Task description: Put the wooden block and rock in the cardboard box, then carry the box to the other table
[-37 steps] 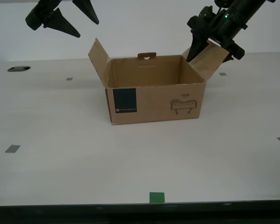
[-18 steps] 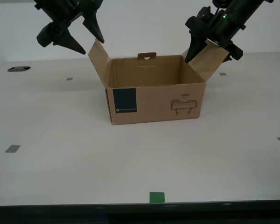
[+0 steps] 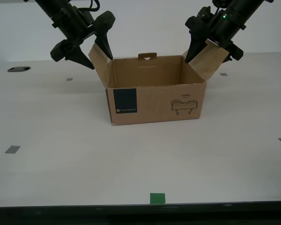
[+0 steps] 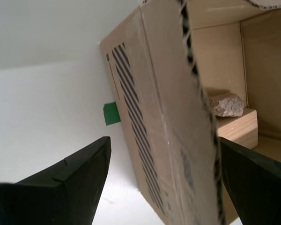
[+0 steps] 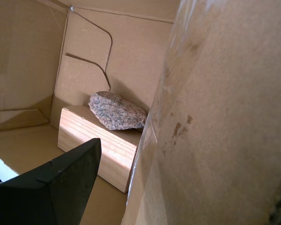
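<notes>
The cardboard box (image 3: 154, 101) stands open on the pale table (image 3: 61, 122). Inside it the rock (image 5: 117, 110) rests on top of the wooden block (image 5: 103, 145); the second wrist view shows the same rock (image 4: 227, 104) and block (image 4: 236, 126). The box's front wall hides both in the exterior view. My first gripper (image 3: 213, 51) is open astride the flap on the exterior view's right, one finger (image 5: 56, 183) inside the box. My second gripper (image 3: 100, 61) is open astride the flap (image 4: 168, 117) on the exterior view's left. The other table is out of view.
Small grey tape squares (image 3: 12, 149) dot the table, and a green tape square (image 3: 157, 198) lies near its front edge. A dark round hole (image 3: 18, 69) sits at the exterior view's far left. A white wall stands behind the table.
My second gripper has come down and toward the exterior view's right, from above the table to astride the box flap. My first gripper and the box have stayed put.
</notes>
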`<state>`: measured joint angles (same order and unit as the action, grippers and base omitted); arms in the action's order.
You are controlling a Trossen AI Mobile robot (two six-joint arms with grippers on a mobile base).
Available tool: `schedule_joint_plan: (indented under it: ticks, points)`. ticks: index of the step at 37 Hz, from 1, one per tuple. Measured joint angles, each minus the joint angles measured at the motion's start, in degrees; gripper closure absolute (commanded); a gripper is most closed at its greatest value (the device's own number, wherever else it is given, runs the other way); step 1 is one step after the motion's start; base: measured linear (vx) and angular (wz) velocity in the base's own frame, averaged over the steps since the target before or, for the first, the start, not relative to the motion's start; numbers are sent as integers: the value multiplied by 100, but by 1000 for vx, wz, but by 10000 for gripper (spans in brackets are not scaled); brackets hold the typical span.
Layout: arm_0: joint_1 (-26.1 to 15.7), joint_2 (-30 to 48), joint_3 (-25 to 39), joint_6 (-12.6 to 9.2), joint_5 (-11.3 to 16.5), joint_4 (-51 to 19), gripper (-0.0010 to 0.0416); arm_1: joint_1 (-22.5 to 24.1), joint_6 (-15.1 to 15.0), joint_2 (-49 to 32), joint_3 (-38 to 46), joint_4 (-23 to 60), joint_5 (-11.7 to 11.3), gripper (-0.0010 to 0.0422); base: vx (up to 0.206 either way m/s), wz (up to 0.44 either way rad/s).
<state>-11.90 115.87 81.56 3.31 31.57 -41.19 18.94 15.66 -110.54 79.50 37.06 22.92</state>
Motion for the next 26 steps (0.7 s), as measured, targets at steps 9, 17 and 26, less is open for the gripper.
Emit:
schedule_joint_plan:
  ticks: [9, 17, 26]
  points:
    - [-24, 0, 0, -33, 0, 2, 65, 129, 28, -79, 382, 481, -487, 117, 0, 0]
    - [-48, -2, 0, -33, 0, 17, 82, 249, 31, -153, 393, 483, -487, 117, 0, 0]
    - [-61, -2, 0, -33, -2, 35, 94, 391, 109, -173, 393, 273, -487, 117, 0, 0]
